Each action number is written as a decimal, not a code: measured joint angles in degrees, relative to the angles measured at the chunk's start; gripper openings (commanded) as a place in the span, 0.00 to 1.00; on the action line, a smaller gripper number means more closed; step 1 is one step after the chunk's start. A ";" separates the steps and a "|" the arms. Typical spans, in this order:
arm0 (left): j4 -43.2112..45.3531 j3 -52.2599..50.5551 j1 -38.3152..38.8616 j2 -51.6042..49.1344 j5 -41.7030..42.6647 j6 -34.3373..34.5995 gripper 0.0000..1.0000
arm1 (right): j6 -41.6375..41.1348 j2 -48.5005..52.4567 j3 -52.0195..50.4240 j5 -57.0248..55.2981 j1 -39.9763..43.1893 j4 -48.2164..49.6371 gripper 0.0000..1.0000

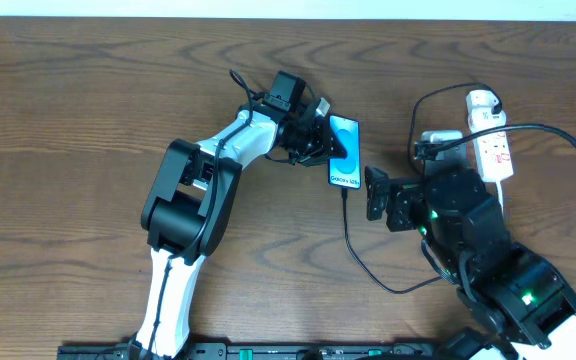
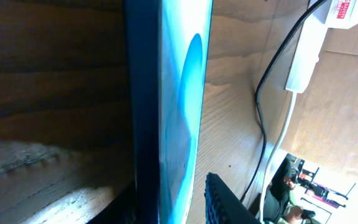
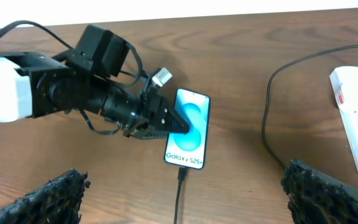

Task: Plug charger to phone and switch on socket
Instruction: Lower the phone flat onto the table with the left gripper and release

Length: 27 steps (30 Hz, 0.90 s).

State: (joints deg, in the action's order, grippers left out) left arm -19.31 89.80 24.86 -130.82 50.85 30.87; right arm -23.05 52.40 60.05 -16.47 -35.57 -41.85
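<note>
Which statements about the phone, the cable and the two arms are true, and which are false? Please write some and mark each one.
1. The black cable is plugged into the bottom edge of the phone. True.
2. The phone's screen is dark. False: it is lit blue and shows the words "Galaxy S25+".
3. The right end effector holds the cable. False: its fingers are wide apart and hold nothing.
4. The left end effector is at the phone, over its screen. True.
5. In the overhead view, the power strip lies to the left of the phone. False: it lies to the right, near the far edge of the table.
</note>
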 measured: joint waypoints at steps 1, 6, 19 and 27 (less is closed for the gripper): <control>0.00 0.00 0.00 0.00 0.00 0.00 0.31 | 0.00 0.11 0.00 0.02 0.00 -0.02 0.99; 0.00 0.00 0.00 0.00 -0.02 0.31 0.39 | 0.00 0.22 0.00 0.00 0.00 -0.20 0.99; -0.11 0.00 0.00 0.02 0.31 0.31 0.73 | 0.00 0.22 0.00 0.00 0.00 -0.63 0.99; 0.20 0.02 0.00 0.50 1.79 0.39 0.90 | 0.00 0.35 0.00 0.02 0.00 -2.82 0.99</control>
State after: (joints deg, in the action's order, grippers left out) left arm -19.11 89.82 24.86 -130.32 52.64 31.27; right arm -23.05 52.75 60.05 -16.45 -35.57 -44.66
